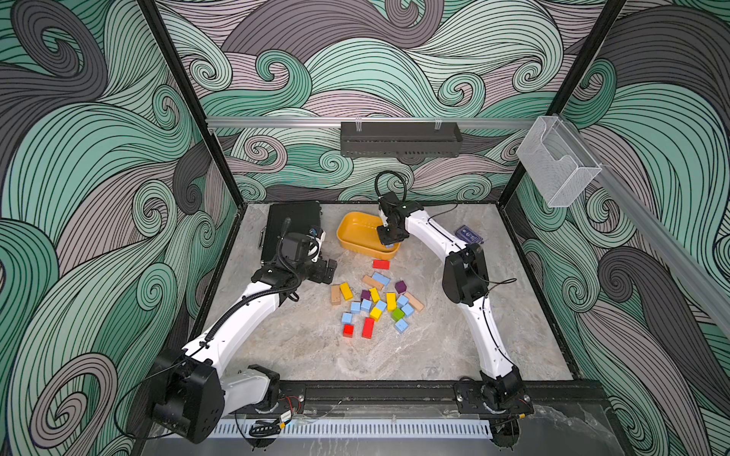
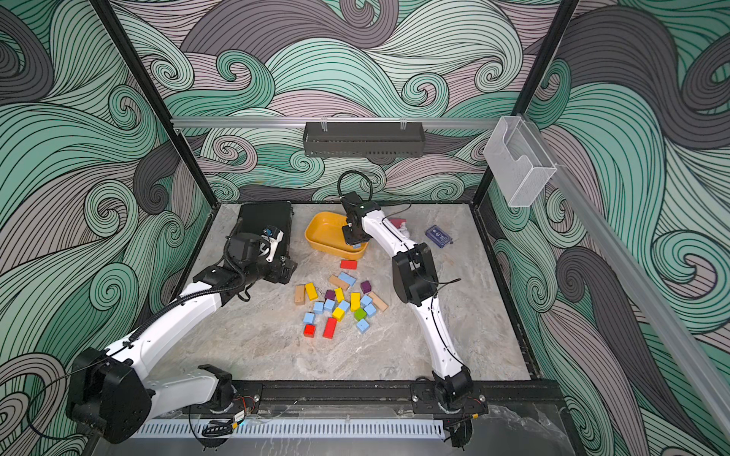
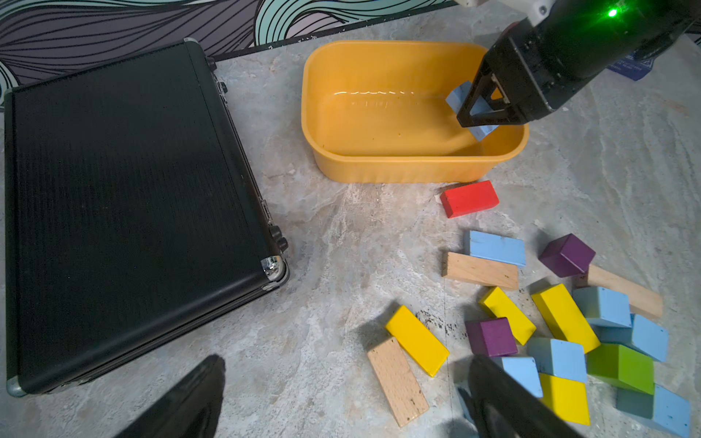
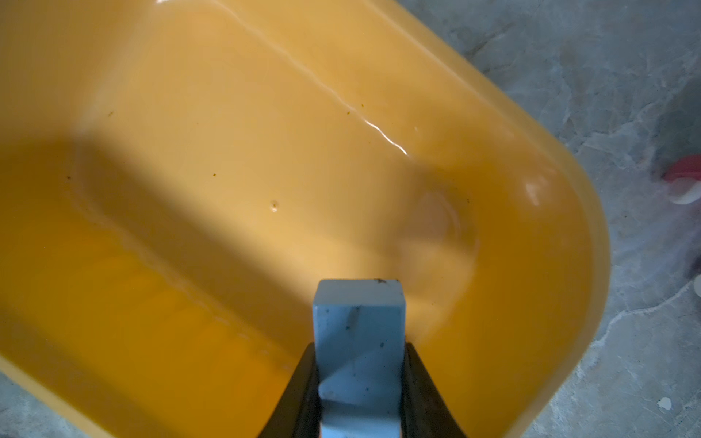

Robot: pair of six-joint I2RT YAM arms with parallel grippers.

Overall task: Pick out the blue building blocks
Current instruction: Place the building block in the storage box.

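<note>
A grey marbled tabletop (image 1: 434,355) carries everything. A black ribbed hard case with metal corners (image 3: 125,212) lies flat beside the rounded yellow-orange plastic tub (image 3: 398,167), apart from it, on the side away from the right arm. The left gripper (image 3: 347,360) hovers off the tub's corner that faces the case and the arm bases, its jaws spread wide with nothing between them. The right gripper (image 4: 359,383) reaches over the tub's rim from the opposite side, its jaws clamped on a light sky-blue matte brick (image 4: 358,314). This brick hangs within the tub's outline, at the end nearest the right arm; whether it touches the tub floor cannot be told. The other blue building blocks, a long brick (image 1: 381,278) and several cubes such as one at the pile's edge (image 1: 401,325), lie on the table on the tub's near side, toward the arm bases, mixed with yellow, red, purple, green and bare wooden blocks. A dark navy flat printed packet (image 1: 469,234) lies beyond the right arm from the tub. A red rectangular brick (image 1: 381,264) sits just beside the tub's near wall.
</note>
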